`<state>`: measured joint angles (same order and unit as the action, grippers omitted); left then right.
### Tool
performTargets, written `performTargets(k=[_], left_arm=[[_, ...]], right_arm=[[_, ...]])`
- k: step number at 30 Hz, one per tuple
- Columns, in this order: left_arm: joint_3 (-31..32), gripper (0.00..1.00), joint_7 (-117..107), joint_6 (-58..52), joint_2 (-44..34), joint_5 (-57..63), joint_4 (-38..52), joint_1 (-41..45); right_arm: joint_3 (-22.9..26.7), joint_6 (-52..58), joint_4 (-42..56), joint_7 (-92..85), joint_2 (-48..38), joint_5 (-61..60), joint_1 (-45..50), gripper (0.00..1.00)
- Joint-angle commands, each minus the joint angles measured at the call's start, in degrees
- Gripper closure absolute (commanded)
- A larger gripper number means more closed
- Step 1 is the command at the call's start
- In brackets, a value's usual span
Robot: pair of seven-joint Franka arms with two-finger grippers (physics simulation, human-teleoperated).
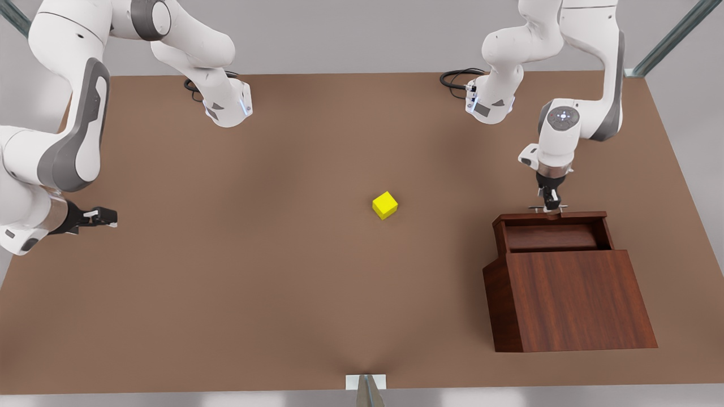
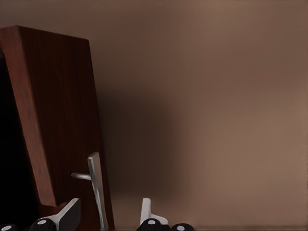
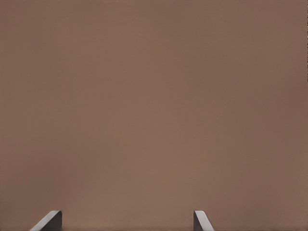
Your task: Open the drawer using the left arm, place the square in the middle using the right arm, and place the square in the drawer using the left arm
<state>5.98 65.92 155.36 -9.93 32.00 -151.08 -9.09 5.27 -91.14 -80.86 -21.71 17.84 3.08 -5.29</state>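
The left arm's black two-finger gripper [image 1: 550, 204] is hanging at the thin silver bar handle [image 2: 96, 190] of the shallow reddish-brown wooden drawer [image 1: 551, 230], which is standing pulled out of the wedge-shaped wooden box [image 1: 571, 299]; its fingers are sitting apart on either side of the bar, not pressing it. The small bright yellow cube [image 1: 385, 205] is resting on the plain brown tabletop [image 1: 254, 254] near its middle, well apart from the box. The right arm's gripper [image 1: 104, 216] is waiting at the front view's left above bare table, fingers spread wide and holding nothing.
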Motion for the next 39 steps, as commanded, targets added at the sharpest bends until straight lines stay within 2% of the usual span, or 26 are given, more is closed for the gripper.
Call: performTargets(k=[1,6,7,8,10,12,14,16,18,21,27,31,39], left_arm=[[0.0,0.29,0.0,-0.3,-0.4,0.0,0.1,0.0],[0.2,0.28,-2.4,-7.5,-5.7,-1.8,3.1,4.8],[0.8,0.17,-4.5,-9.9,-5.7,-6.7,4.7,5.8],[4.1,0.00,-12.0,-12.0,-4.8,-16.7,7.2,6.7],[10.1,0.00,-27.8,-17.5,1.2,-17.6,15.5,6.9],[14.8,0.00,-44.0,-26.9,11.0,-17.6,29.6,8.4],[14.7,0.00,-59.4,-29.2,19.3,-17.6,39.1,17.3],[14.7,0.00,-66.3,-28.8,26.2,-17.6,44.1,24.9],[14.2,0.00,-71.3,-29.8,26.4,-20.4,43.0,29.7],[14.2,0.00,-73.1,-30.6,25.2,-25.3,38.2,31.2],[14.1,0.00,-74.4,-22.6,32.5,-24.9,41.2,37.0],[14.1,0.00,-75.6,-17.7,35.0,-22.4,41.0,37.0],[14.1,0.00,-73.9,-17.4,38.1,-16.6,41.0,36.3]], right_arm=[[-0.1,0.0,0.0,0.0,0.0,0.0,0.0,0.00],[0.0,0.1,0.1,0.0,-0.1,-0.2,0.0,0.00],[0.0,0.0,0.1,-0.1,-0.1,0.1,0.2,0.00],[-0.1,0.0,0.1,-0.1,-0.3,0.1,0.3,0.00],[0.0,0.1,1.1,-0.1,-0.5,0.1,0.3,0.00],[0.0,-0.1,4.6,0.1,0.0,-0.2,-0.2,0.00],[0.1,-1.9,4.3,0.0,0.0,0.0,-0.2,0.00],[0.2,-1.9,4.3,0.0,-0.1,0.0,-0.3,0.00],[0.4,-2.1,4.4,0.1,0.1,-0.3,-0.5,0.00],[0.4,-3.0,4.6,0.1,0.4,-0.3,-0.7,0.00],[0.6,-3.0,4.7,0.1,0.4,-0.1,-1.1,0.00],[0.6,-3.0,4.7,0.1,0.2,0.0,-1.4,0.00],[1.2,-1.9,4.0,0.0,-0.4,0.2,-1.7,0.00]])
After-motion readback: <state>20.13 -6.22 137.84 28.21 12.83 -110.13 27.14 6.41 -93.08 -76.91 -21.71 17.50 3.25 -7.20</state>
